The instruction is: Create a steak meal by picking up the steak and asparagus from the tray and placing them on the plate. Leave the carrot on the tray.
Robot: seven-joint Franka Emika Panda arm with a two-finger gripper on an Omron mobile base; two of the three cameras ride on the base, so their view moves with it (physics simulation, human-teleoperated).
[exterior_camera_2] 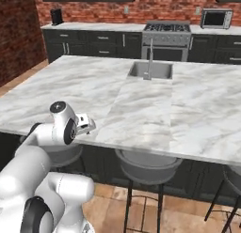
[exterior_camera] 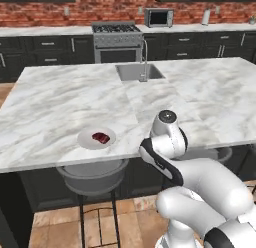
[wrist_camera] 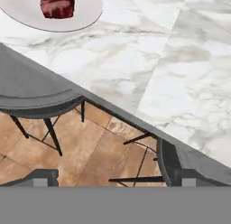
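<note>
While the steak (exterior_camera: 100, 137) lies on the plate (exterior_camera: 85, 140), the hand hangs released and holding nothing near the worktop's front edge.

From the left base view the small round white plate sits close to the front edge of the marble worktop (exterior_camera: 65, 102), and the dark-red slab rests on it a little right of centre. A grey stool (exterior_camera: 92, 176) stands under the edge just below the plate. The arm's white forearm bends over the edge to the right of the plate. In the hand view the plate (wrist_camera: 85, 13) and the steak (wrist_camera: 57, 5) show at the top left corner, the worktop (wrist_camera: 149, 60) runs diagonally, and tan floor tiles (wrist_camera: 90, 151) with stool legs lie below. The hand's fingertips (wrist_camera: 45, 177) stand wide apart at the bottom corners, over the floor. Farther back, a sink (exterior_camera: 139, 71) with a tap is set into the worktop, and a stove (exterior_camera: 116, 41) stands against the brick wall.
</note>
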